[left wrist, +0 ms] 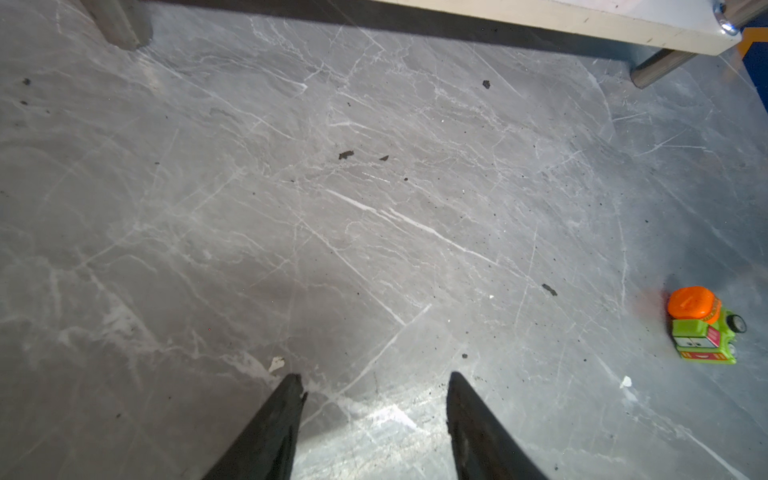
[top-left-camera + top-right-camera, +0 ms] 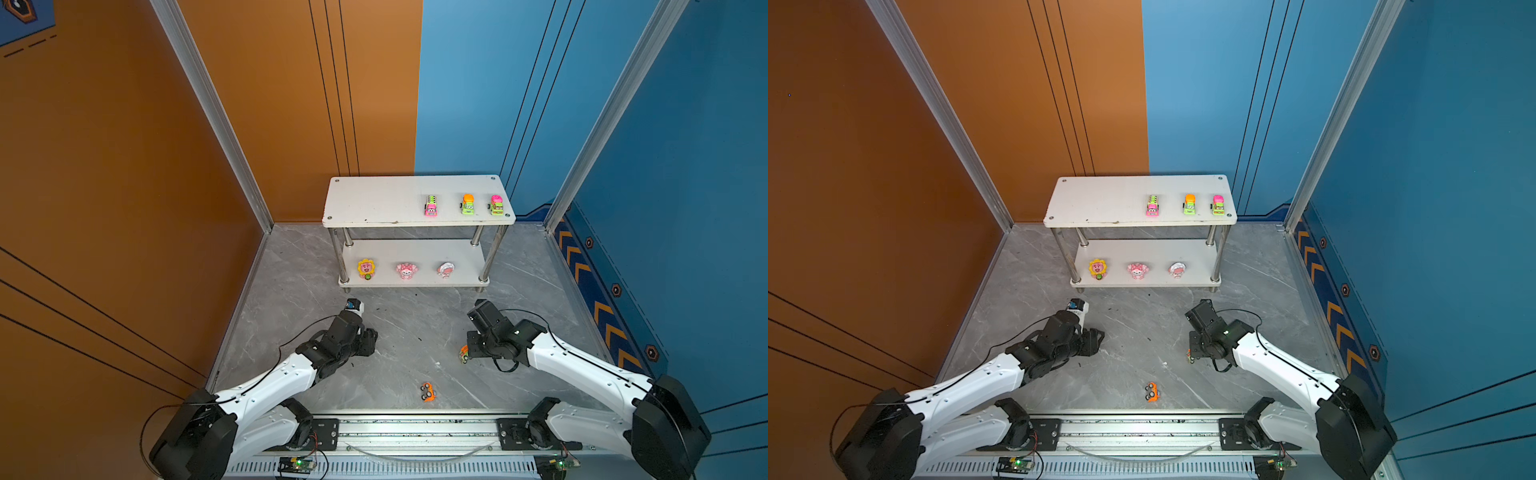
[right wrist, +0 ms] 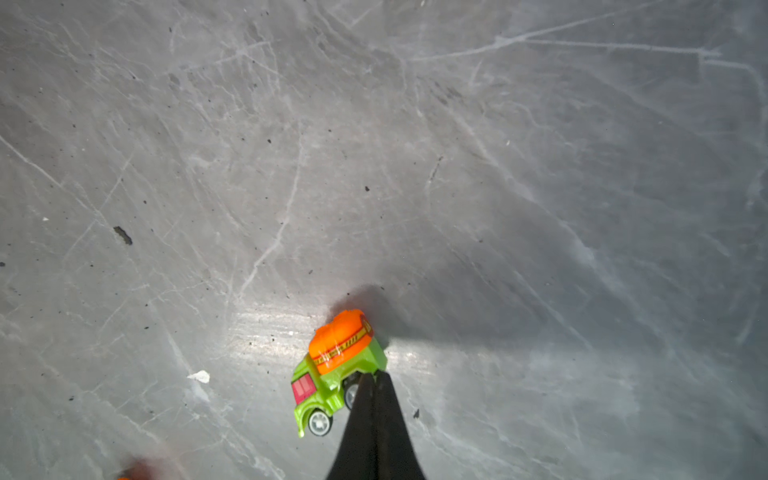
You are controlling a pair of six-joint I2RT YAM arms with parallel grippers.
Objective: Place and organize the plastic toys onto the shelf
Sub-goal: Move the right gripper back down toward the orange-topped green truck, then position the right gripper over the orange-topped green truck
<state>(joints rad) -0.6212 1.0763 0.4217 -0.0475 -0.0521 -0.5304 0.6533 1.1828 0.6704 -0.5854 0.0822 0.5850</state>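
A green truck with an orange drum (image 3: 338, 365) lies tilted on the grey floor. My right gripper (image 3: 375, 376) is shut, its fingers pressed together, and the tips hover above the truck's rear by a wheel. In both top views the wrist partly hides that truck (image 2: 464, 354). An orange car (image 2: 428, 392) lies wheels-up near the front rail. My left gripper (image 1: 375, 376) hangs open over bare floor, nothing between its fingers. The shelf (image 2: 374, 201) carries three cars (image 2: 468, 204) on its top board and three figurines (image 2: 406, 270) on the lower board.
Orange and blue walls with aluminium posts (image 2: 216, 116) close in the floor on the left, back and right. The metal base rail (image 2: 415, 428) runs along the front. The shelf's chrome leg (image 1: 660, 66) stands ahead of the left gripper.
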